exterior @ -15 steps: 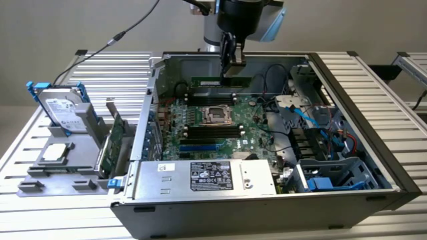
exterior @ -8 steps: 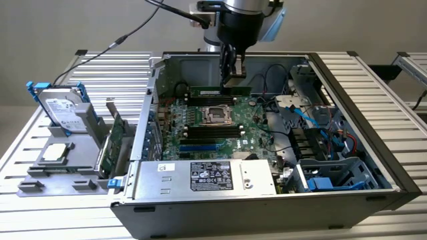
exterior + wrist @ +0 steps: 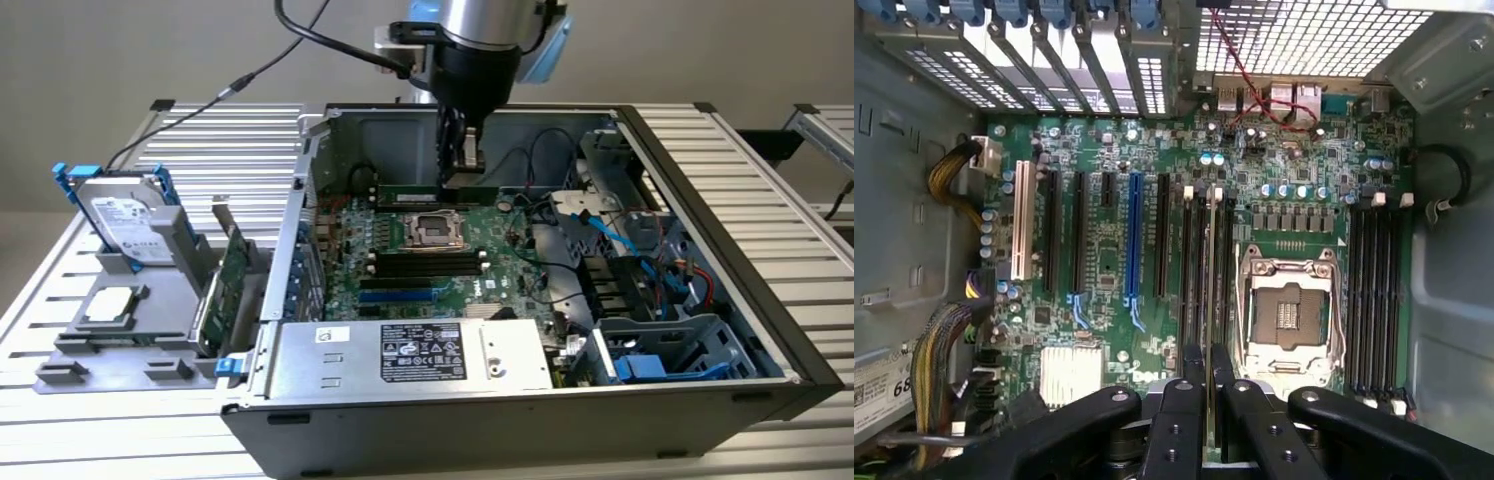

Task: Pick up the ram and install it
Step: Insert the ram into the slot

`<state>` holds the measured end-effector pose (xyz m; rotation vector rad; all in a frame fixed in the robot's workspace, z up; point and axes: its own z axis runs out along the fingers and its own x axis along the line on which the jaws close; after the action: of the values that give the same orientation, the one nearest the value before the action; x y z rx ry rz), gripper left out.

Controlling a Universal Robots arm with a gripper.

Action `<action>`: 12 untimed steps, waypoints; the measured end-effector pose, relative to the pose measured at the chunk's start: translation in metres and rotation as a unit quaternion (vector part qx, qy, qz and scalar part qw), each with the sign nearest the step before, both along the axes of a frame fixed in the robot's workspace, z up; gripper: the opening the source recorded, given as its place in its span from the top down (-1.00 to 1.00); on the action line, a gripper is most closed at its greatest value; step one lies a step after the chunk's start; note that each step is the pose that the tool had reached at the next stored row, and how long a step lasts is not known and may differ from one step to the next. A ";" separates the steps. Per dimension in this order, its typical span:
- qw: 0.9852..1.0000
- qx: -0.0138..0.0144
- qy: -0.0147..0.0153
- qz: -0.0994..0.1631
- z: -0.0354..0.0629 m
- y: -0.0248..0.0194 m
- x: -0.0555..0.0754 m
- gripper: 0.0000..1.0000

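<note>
Wrist view shows the hand [image 3: 1208, 365] pinched tight on the ram [image 3: 1209, 260], over the black slots [image 3: 1192, 270] beside the square socket [image 3: 1286, 315]. In the exterior view it is upper middle. I think it must sit straight along one slot.
</note>
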<state>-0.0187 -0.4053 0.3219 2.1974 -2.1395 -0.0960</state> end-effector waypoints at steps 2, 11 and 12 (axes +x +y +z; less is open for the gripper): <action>1.000 0.000 0.000 0.000 -0.0035 -0.0001 0.000 0.73; 1.000 0.000 -0.003 0.000 -0.0199 -0.0002 -0.002 0.73; 1.000 0.000 -0.004 0.000 -0.0217 -0.0002 -0.002 0.73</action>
<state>-0.0212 -0.4056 0.3002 2.2007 -2.1443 -0.0878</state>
